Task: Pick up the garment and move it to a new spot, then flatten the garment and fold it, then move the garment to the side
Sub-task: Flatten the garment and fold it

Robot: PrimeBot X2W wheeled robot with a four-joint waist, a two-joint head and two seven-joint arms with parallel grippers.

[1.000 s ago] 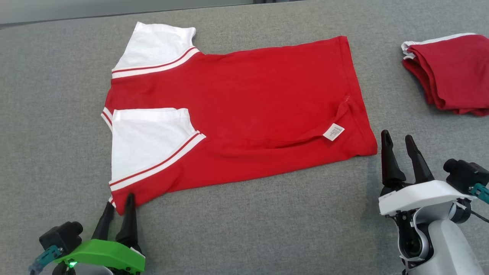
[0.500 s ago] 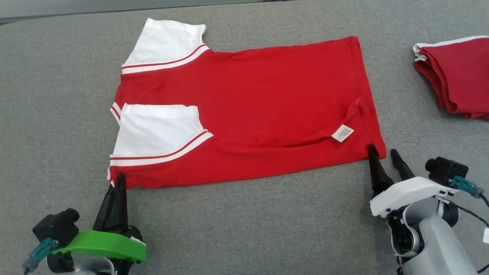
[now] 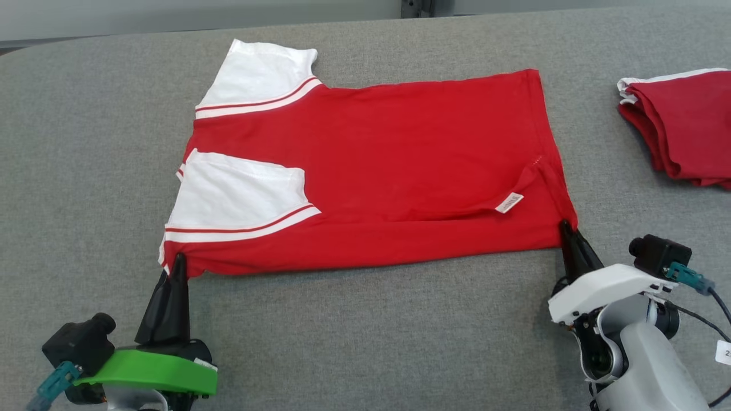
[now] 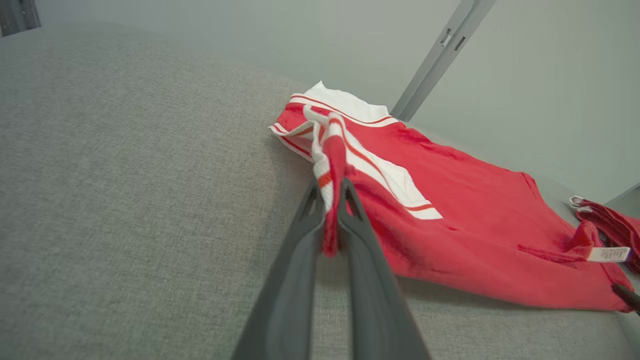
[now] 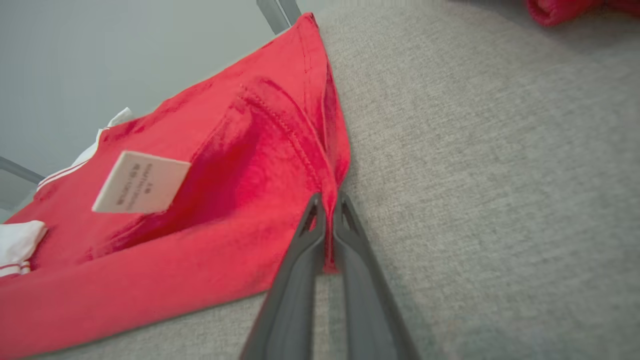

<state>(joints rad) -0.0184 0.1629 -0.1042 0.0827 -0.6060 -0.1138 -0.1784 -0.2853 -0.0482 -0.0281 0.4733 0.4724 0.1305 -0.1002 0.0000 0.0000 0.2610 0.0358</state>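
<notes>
The garment [image 3: 400,165] is a red T-shirt with white sleeves, lying sideways on the grey table with one long side folded over and a white care label [image 3: 509,202] showing. My left gripper [image 3: 178,264] is shut on its near left corner by the shoulder; in the left wrist view the red and white cloth [image 4: 331,200] is pinched between the fingers. My right gripper [image 3: 566,229] is shut on the near right hem corner, and the right wrist view shows the red hem [image 5: 327,235] squeezed between its fingers.
A second red garment [image 3: 685,131], folded with a white trim, lies at the table's right edge. The grey fabric table [image 3: 365,342] stretches wide in front of the shirt and to its left. A metal post [image 3: 417,8] stands behind the far edge.
The right gripper moved in and shut on the hem corner. The left gripper shut on the shoulder corner just now and holds it. The near edge of the shirt now lies straighter.
</notes>
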